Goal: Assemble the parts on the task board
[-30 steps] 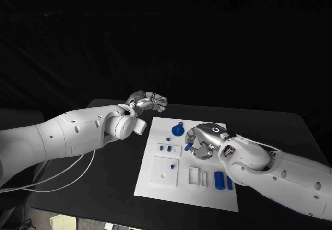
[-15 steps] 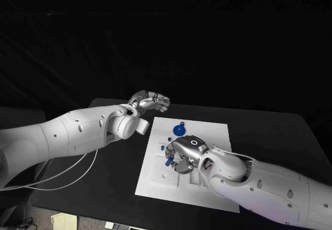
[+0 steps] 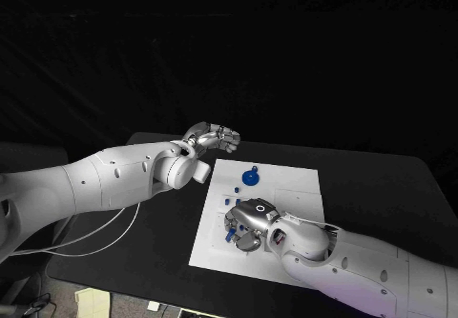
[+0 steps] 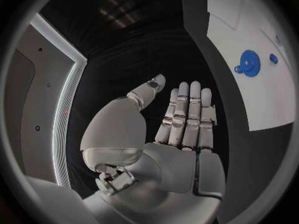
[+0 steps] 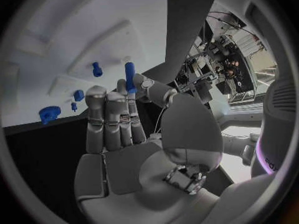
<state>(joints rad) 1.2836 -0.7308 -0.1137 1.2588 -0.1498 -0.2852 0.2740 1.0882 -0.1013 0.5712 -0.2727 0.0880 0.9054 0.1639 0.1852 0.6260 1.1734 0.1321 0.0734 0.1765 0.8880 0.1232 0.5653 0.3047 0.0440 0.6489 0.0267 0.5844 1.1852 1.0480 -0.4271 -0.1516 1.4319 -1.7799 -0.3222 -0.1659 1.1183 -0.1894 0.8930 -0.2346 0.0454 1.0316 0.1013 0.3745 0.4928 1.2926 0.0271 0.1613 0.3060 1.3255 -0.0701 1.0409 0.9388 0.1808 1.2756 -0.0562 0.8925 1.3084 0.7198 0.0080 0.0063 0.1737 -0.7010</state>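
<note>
bench [image 3: 382,179] of matte black, seen from above, with the flat white plastic task board [image 3: 286,182] lying at its middle. at the left, the robot's left hand [image 3: 216,137] hangs above the bench just off the board's far left corner; the left wrist view shows it [image 4: 181,117] released, its fingers straight and side by side, holding nothing. on the board near its far edge lies a round blue toothed gear with a small knob [image 3: 249,177], well apart from either hand, and two small blue pegs [image 3: 235,193] stand a little nearer the robot. further right, the right hand [image 3: 250,224] is low over the board's middle, and the right wrist view shows it [image 5: 121,119] pinching a short blue plastic cylinder peg [image 5: 129,77] between thumb and fingertip, the peg upright with the board's raised white blocks behind it. whether the peg already touches the board cannot be told. in that view other small blue pegs [image 5: 96,68] stand in the board. the held peg looks light, stiff and smooth, so it will probably slip or tilt if pinched near one end; a hold on its upper half, leaving the lower end free to enter a hole, seems the safest. the gear, flat and thin, would likely be easiest lifted by its knob or rim.
</note>
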